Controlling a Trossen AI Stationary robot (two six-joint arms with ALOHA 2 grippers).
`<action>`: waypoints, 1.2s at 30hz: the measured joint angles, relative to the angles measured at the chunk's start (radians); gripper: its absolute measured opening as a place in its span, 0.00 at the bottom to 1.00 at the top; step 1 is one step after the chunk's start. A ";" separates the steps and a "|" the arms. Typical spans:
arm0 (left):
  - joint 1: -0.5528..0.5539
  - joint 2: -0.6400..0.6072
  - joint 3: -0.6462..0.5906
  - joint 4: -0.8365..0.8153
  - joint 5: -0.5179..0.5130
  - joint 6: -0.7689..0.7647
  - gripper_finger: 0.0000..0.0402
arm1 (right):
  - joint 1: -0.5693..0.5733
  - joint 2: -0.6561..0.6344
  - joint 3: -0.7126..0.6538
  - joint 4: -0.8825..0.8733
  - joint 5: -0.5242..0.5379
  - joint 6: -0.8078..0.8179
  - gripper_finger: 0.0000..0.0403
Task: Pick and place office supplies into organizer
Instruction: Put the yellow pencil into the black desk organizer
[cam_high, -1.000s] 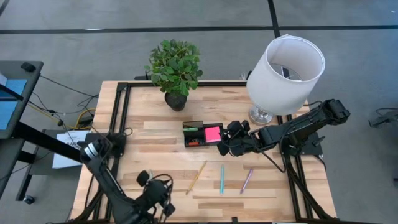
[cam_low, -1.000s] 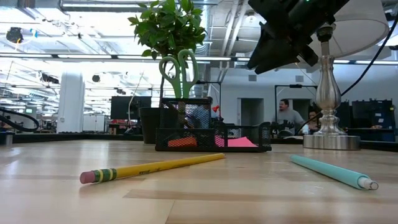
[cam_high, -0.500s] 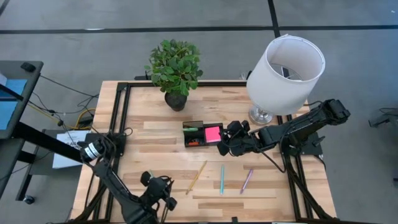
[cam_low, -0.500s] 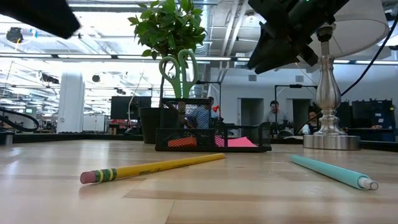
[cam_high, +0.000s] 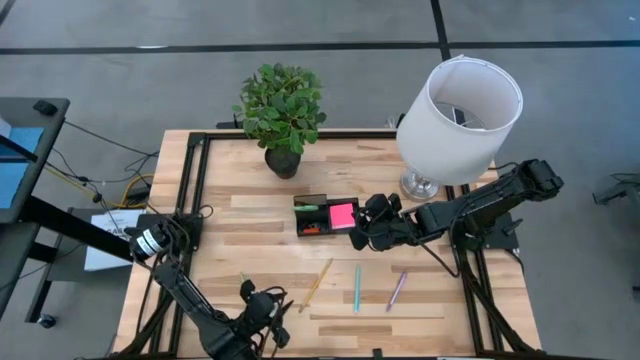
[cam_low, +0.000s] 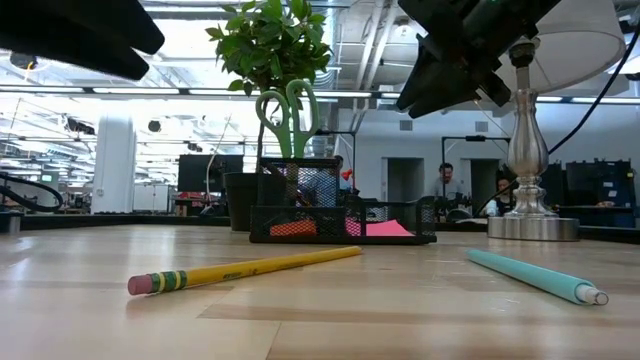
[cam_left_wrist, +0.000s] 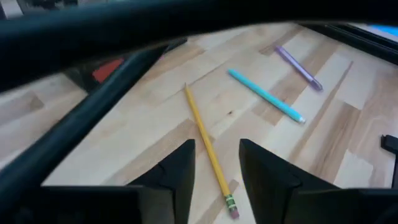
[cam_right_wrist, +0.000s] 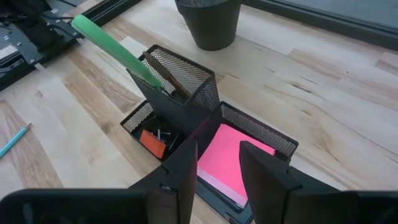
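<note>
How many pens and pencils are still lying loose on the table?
4: the yellow pencil nearest the left gripper, the teal pen in the middle, the purple pen on the right arm's side, and a green pen mostly hidden under the left gripper.

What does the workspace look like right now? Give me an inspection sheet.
Surface: wooden table, bare around the items.
Job's things: black mesh organizer holds pink sticky-note pad, green-handled scissors, a red bit. Yellow pencil, teal pen, purple pen, green pen lie loose on the table.
Clutter: potted plant, lamp.
Grippers: left gripper open over the pencil; right gripper open, above the organizer.
Cables: bundle off the table's left edge.
Surroundings: people beyond the table.
</note>
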 joint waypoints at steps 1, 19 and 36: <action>0.000 0.000 -0.009 0.027 -0.008 0.001 0.33 | 0.000 0.000 0.000 0.004 0.000 0.000 0.28; 0.113 0.030 -0.178 0.596 0.067 0.452 0.39 | 0.000 0.000 0.000 0.038 0.000 0.000 0.28; 0.068 0.287 0.067 0.336 -0.038 0.346 0.38 | 0.000 0.000 0.000 0.049 0.000 0.000 0.28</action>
